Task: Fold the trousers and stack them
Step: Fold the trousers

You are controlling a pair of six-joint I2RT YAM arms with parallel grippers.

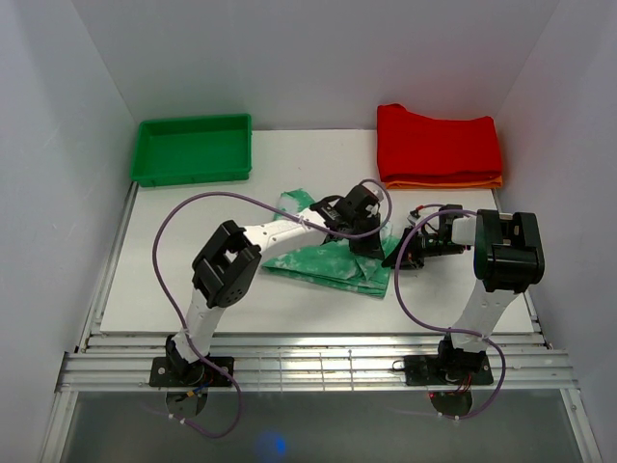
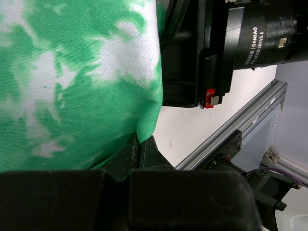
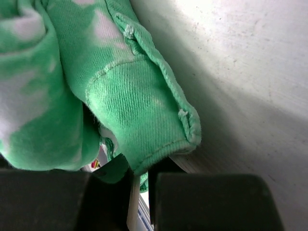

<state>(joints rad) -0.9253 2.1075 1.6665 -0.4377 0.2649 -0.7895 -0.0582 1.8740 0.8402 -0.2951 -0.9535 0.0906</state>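
Middle of the bench [image 1: 174, 289]: soft mint-green and white tie-dye trousers [image 1: 328, 265], long axis from far left to near right. Clamped at the right end by the left fingers [image 2: 156, 156] on a cloth edge, by the right fingers [image 3: 207, 197] on a hem. Probably straightening the right end.

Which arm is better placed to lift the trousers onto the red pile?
Probably the right. The left gripper and right gripper are both shut on the trousers, but the red pile lies at the far right, on the right arm's side. The left arm is stretched past the middle.
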